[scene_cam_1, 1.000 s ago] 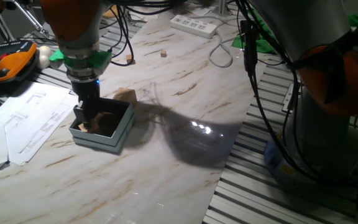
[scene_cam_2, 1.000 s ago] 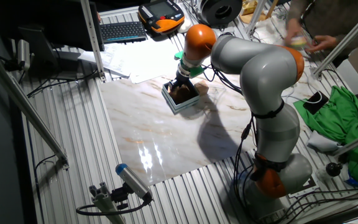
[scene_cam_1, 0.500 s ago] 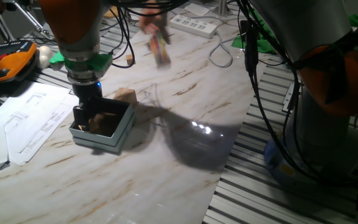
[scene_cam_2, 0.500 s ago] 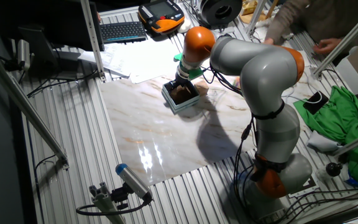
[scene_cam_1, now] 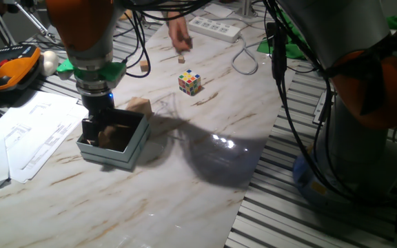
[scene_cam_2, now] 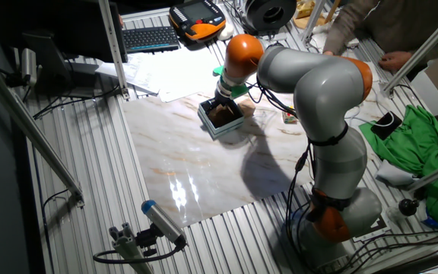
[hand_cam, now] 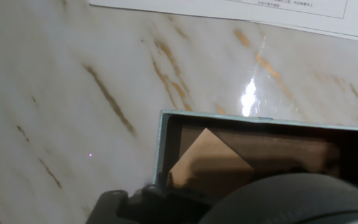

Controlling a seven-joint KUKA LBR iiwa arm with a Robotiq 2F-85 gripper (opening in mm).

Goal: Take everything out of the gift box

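The grey-blue gift box point(scene_cam_1: 134, 147) sits on the marble table, left of centre; it also shows in the other fixed view point(scene_cam_2: 216, 128). My gripper point(scene_cam_1: 95, 129) reaches down into its left side, and the box wall hides the fingertips. The hand view shows the box rim point(hand_cam: 161, 144) and one tan wooden block point(hand_cam: 207, 163) lying inside in a corner. A second wooden block point(scene_cam_1: 140, 105) lies on the table just behind the box. The multicoloured puzzle cube point(scene_cam_1: 189, 83) stands on the table further back, well apart from the box.
White paper sheets point(scene_cam_1: 26, 134) lie left of the box. Two tiny tan cubes point(scene_cam_1: 181, 59) sit at the back near a person's hand point(scene_cam_1: 180, 31). A power strip point(scene_cam_1: 216, 27) and cables lie at the far edge. The arm's base point(scene_cam_2: 333, 213) stands to the right.
A person's hand has brought the puzzle cube in and set it on the table, then drawn back. My gripper has opened inside the box.
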